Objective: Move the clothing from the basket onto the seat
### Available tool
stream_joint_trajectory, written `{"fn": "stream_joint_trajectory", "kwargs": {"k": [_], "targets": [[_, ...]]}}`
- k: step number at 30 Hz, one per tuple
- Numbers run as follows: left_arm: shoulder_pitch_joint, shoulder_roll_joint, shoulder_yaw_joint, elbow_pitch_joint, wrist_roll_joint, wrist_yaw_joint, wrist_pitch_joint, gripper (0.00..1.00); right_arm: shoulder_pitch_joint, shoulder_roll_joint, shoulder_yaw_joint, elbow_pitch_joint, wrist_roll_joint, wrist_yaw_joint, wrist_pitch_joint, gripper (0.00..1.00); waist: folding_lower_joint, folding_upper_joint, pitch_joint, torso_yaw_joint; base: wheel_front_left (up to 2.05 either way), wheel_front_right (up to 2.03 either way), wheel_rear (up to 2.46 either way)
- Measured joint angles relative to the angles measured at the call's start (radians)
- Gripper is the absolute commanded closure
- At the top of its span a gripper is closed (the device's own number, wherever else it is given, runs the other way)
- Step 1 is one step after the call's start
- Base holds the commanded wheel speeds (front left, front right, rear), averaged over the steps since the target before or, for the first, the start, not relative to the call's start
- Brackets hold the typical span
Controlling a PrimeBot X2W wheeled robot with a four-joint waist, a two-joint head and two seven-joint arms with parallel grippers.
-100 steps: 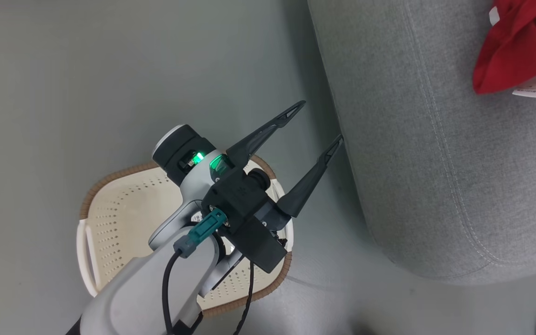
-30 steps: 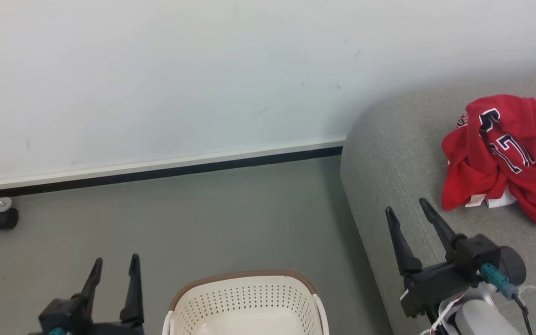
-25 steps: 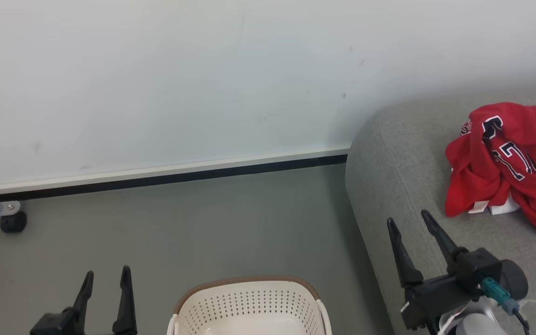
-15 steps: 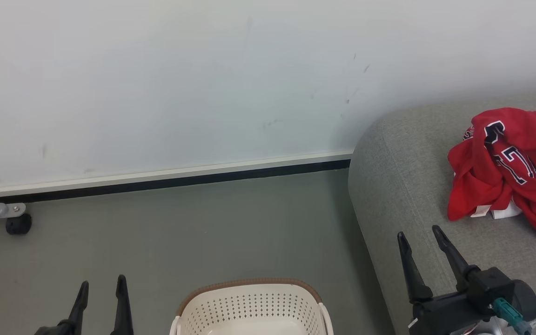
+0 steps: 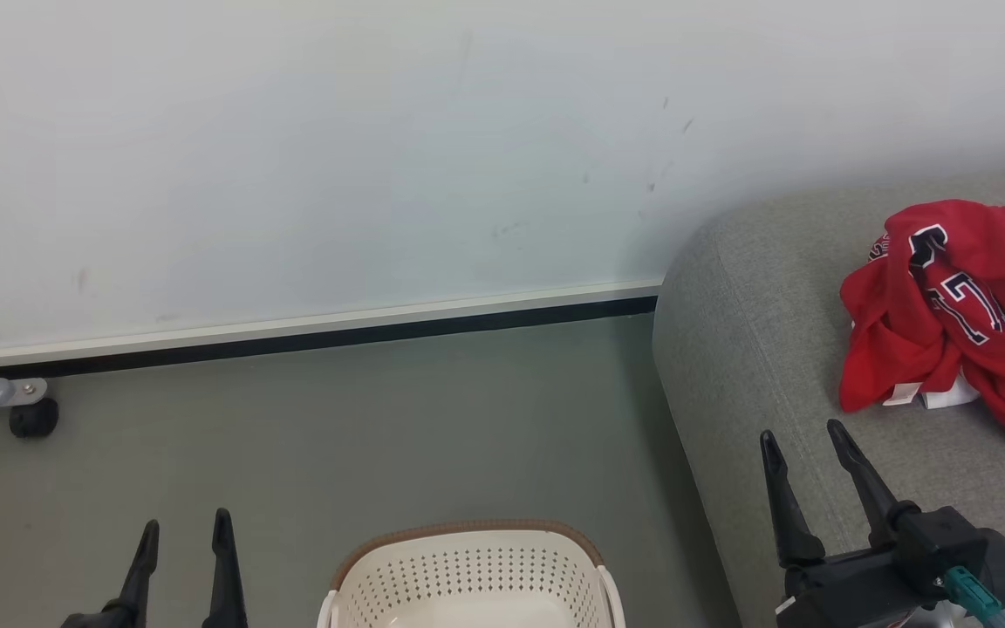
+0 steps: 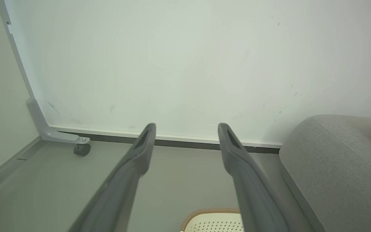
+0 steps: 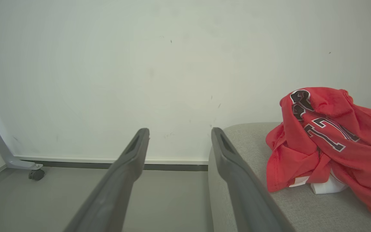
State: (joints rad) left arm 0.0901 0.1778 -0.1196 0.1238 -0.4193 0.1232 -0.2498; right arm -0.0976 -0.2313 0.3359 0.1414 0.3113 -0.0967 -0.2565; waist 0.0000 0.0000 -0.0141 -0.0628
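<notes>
The red clothing (image 5: 956, 314) with black-and-white numerals lies crumpled in a heap on the grey seat (image 5: 755, 331) at the right, also seen as clothing (image 7: 327, 145) on the seat (image 7: 243, 138) in the right wrist view. The cream basket (image 5: 468, 576) stands on the floor at the bottom centre; the part of its inside that shows holds nothing. My left gripper (image 5: 184, 528) is open at the lower left, over the floor. My right gripper (image 5: 802, 434) is open over the seat's near edge, short of the clothing.
A pale wall with a dark skirting strip (image 5: 311, 336) runs across the back. A grey metal frame leg with a black caster (image 5: 31, 417) stands at the far left on the grey floor (image 5: 363, 436). The basket rim (image 6: 211, 211) peeks in below the left fingers.
The head view has swung up from looking down at the basket to the wall and seat. In the last second both grippers stayed open; the clothing heap has stayed put.
</notes>
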Motion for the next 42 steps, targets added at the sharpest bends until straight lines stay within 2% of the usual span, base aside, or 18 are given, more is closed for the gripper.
{"fn": "stream_joint_trajectory", "kwargs": {"k": [5,6,17,42], "targets": [[0.000,-0.006,0.007,-0.008,0.009,0.000,0.000,0.00,0.008,0.000,-0.007,-0.009,-0.003,0.000,0.000,0.00,0.0000,0.0000,0.003,0.002,0.00,0.00,0.00],[0.000,-0.007,0.009,-0.010,0.009,0.000,0.000,1.00,0.008,0.001,-0.009,-0.010,-0.003,-0.001,0.000,1.00,0.0000,0.0000,0.003,0.003,0.00,0.00,0.00],[0.019,-0.032,0.012,0.045,-0.030,-0.010,0.021,1.00,0.050,0.028,-0.024,0.045,0.034,0.009,0.016,1.00,0.0000,0.0000,0.005,0.006,0.00,0.00,0.00],[-0.018,-0.057,0.065,0.072,-0.331,-0.066,0.112,1.00,0.044,0.068,-0.137,0.070,0.363,0.059,0.115,1.00,0.0000,0.0001,0.007,0.021,0.00,0.00,0.00]]}}
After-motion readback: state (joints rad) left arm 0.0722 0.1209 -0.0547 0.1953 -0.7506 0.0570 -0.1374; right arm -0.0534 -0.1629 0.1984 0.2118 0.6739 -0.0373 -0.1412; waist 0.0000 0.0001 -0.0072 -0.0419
